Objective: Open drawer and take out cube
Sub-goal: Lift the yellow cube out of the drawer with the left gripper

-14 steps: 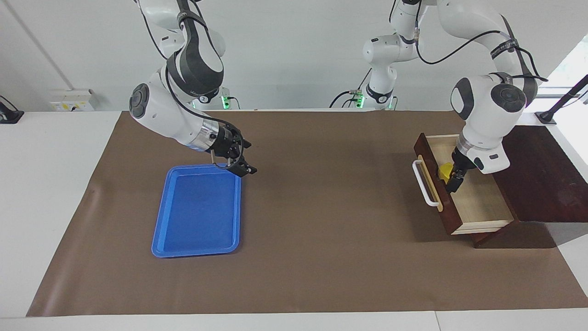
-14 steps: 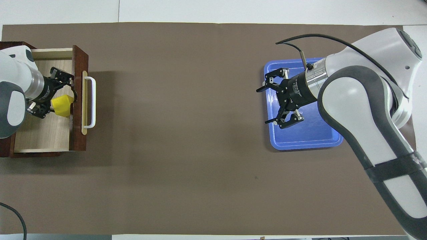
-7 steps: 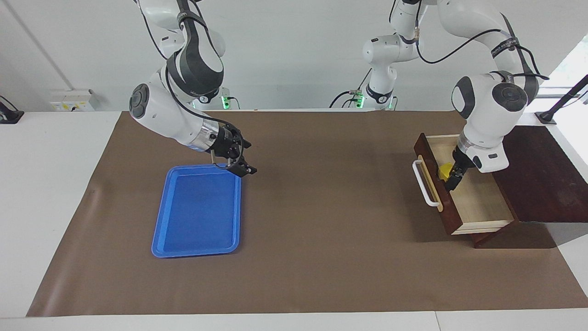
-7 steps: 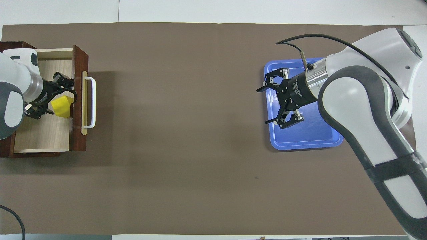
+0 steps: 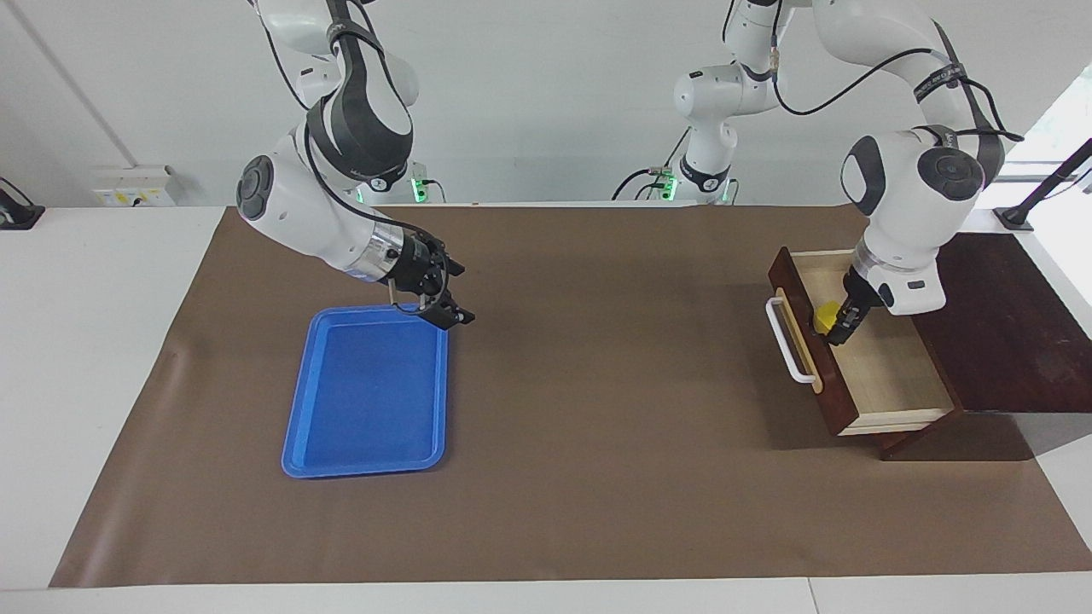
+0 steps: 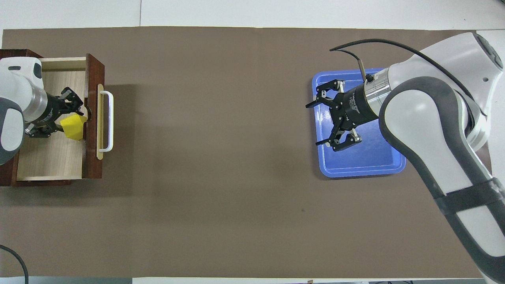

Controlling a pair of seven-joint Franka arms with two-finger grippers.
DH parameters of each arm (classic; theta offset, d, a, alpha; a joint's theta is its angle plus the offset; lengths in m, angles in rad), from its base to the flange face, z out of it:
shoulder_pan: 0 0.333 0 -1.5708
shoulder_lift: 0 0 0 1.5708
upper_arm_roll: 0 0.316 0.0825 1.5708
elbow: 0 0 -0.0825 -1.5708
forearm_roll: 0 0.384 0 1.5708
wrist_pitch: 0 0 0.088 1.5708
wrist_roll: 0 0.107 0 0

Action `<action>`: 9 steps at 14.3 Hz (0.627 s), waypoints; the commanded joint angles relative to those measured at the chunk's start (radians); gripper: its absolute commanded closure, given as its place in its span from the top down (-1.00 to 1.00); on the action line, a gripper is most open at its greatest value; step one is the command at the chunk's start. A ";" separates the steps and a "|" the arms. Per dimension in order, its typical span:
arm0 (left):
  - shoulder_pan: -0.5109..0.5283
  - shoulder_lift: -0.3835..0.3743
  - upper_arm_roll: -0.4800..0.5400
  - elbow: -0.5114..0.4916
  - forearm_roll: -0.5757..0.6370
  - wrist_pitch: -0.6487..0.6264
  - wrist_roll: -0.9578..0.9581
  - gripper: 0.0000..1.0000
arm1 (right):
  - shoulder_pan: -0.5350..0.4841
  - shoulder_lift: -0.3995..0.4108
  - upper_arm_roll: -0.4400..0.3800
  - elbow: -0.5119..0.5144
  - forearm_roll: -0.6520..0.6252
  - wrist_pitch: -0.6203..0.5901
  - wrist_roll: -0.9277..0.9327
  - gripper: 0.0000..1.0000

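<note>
The drawer (image 5: 840, 401) stands pulled open from its dark wooden box, its white bar handle (image 5: 783, 339) facing the table's middle and its pale interior (image 5: 891, 375) showing. My left gripper (image 5: 834, 327) reaches down into it, shut on the yellow cube (image 5: 823, 317), which is tilted and close to the inside of the drawer front. In the overhead view the cube (image 6: 74, 127) sits between the left gripper's fingers (image 6: 71, 120), just inside the drawer front (image 6: 92, 161). My right gripper (image 5: 454, 295) is open and empty, waiting over the blue tray's corner.
The flat blue tray (image 5: 367, 401) lies toward the right arm's end of the table, also in the overhead view (image 6: 367, 163). The dark wooden box (image 5: 1007, 333) sits at the left arm's end. A brown mat (image 5: 597, 384) covers the table.
My left arm's wrist has barely moved, the cube staying between its fingers. The right gripper has barely shifted.
</note>
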 commanded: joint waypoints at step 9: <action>-0.115 0.152 -0.002 0.470 -0.136 -0.383 -0.408 -1.00 | -0.006 -0.025 0.006 -0.031 0.022 0.017 -0.009 1.00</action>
